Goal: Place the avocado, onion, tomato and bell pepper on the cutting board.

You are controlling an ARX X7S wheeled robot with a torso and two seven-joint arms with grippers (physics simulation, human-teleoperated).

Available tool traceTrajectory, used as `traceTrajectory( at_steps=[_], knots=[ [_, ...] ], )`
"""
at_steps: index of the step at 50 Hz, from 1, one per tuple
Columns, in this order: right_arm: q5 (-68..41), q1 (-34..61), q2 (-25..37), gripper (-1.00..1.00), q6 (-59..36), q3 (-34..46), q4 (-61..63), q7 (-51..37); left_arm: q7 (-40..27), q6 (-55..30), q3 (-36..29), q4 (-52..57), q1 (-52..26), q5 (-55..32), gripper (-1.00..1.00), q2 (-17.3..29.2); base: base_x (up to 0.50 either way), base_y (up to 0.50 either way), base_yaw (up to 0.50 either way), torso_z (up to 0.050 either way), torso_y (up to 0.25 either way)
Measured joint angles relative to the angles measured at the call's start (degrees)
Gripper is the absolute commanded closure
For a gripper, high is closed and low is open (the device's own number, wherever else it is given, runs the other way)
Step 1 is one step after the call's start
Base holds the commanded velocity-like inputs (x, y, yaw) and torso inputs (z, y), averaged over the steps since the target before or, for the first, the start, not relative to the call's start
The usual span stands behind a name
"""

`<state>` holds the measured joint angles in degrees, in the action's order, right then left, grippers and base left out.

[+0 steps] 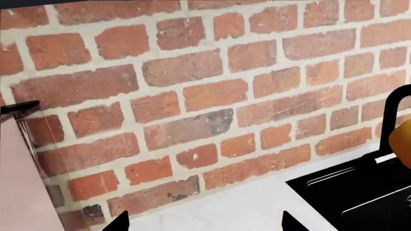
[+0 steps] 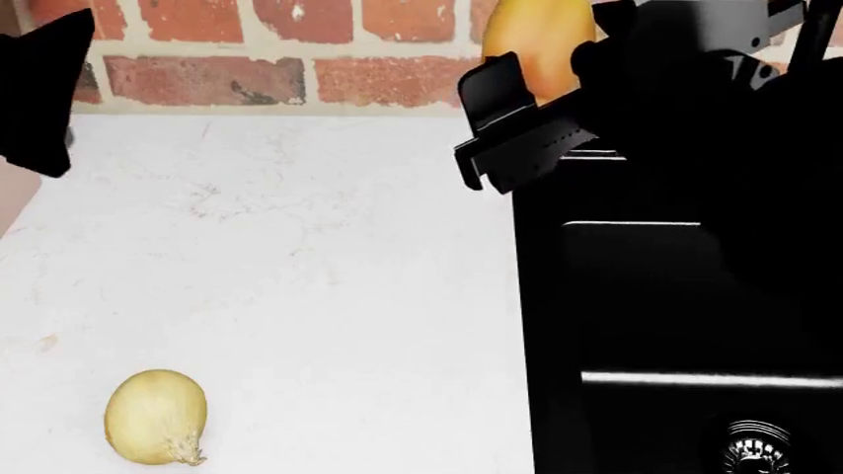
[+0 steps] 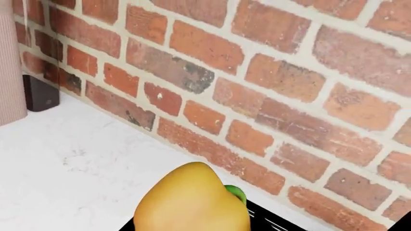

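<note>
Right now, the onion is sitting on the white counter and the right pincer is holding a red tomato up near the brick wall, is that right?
Not quite: the right pincer holds a yellow-orange bell pepper, not a tomato, as the right wrist view shows. The onion does sit on the white counter.

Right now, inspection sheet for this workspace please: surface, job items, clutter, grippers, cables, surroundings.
Surface: white counter, bare apart from one onion; black sink set into it on the robot's right.
Job items: onion lying on the counter near the front; pepper lifted off the surface at the right gripper. Avocado, tomato and board not in view.
Clutter: nothing seen.
Grippers: right gripper up by the wall with the pepper at it; the pepper also fills the right wrist view's lower edge. Left gripper shows only its fingertips, apart, with nothing between them.
Cables: nothing seen.
Surroundings: brick wall behind the counter.
</note>
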<state>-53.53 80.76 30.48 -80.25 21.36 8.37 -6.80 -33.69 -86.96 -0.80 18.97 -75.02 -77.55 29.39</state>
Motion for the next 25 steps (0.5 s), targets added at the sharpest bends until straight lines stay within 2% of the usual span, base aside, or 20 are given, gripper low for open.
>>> traceTrajectory(
  at_steps=[13, 25],
  knots=[
    [-0.3, 1.1, 0.8, 1.0, 0.2, -0.2, 0.0, -0.5, -18.9, 3.3, -10.2, -8.6, -5.0, -31.0, -1.0, 5.0, 0.0, 0.0, 0.0, 0.0, 0.0],
    [-0.8, 1.3, 1.3, 1.0, 0.4, -0.3, 0.2, -1.0, -27.3, 7.2, -18.1, -10.7, -4.9, -46.5, -1.0, 8.0, 0.0, 0.0, 0.0, 0.0, 0.0]
  ],
)
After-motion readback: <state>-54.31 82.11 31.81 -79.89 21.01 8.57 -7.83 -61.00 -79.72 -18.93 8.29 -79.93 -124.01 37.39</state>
